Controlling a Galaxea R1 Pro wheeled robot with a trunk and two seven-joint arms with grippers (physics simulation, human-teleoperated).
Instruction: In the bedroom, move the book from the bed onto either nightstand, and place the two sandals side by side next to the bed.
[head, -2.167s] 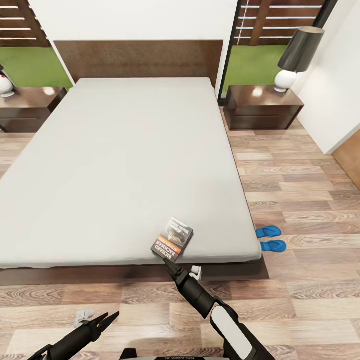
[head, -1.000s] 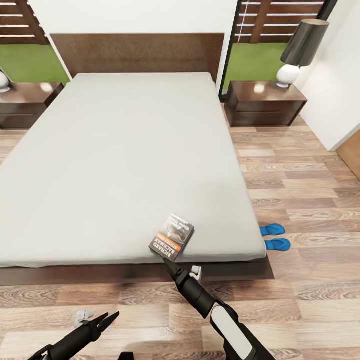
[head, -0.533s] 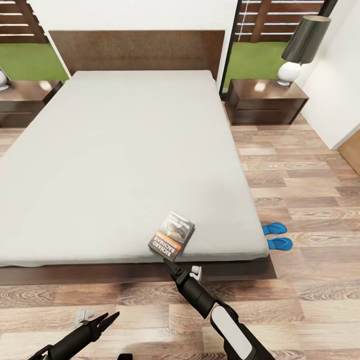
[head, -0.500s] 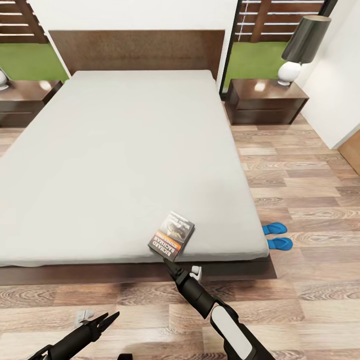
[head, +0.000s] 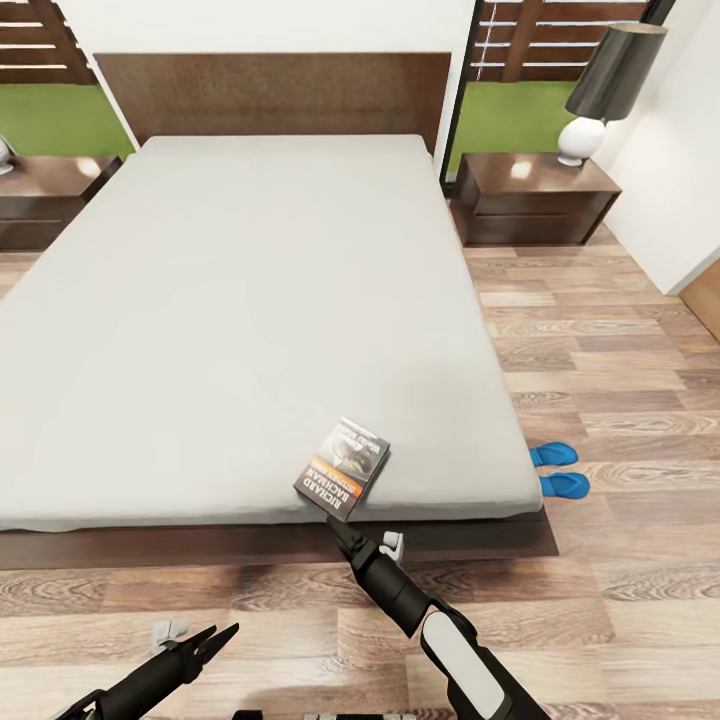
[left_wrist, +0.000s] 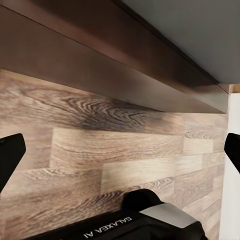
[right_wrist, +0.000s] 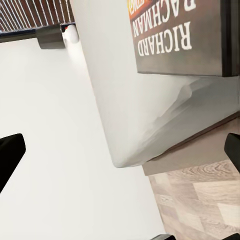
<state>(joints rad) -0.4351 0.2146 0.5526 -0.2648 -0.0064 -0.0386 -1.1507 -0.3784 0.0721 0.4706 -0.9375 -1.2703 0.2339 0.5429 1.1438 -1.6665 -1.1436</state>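
Nearing the bed (head: 250, 300), the view is shifted closer; the book (head: 343, 468) at its foot edge is approached by the spread right gripper (head: 335, 527), ungrasped.

The bed (head: 250, 300) carries a smooth, matt, pale grey mattress with no visible weave, set on a dark brown wood frame with a faint sheen; its headboard (head: 270, 92) looks rougher and matt, with a fine speckled grain. The book (head: 343, 468) has a smooth paper cover, dark with an orange band and white lettering. The floor (head: 620, 340) is laid in wood-look planks with strong swirling grain and a low satin finish. The nightstand (head: 535, 198) is glossy dark wood that reflects light on its top. The sandals (head: 558, 470) look like smooth bright blue rubber or plastic. The lamp (head: 605, 90) has a glossy white base and a matt dark shade. The right gripper (head: 337, 530) is matt black, and the arm behind it has a smooth white shell.
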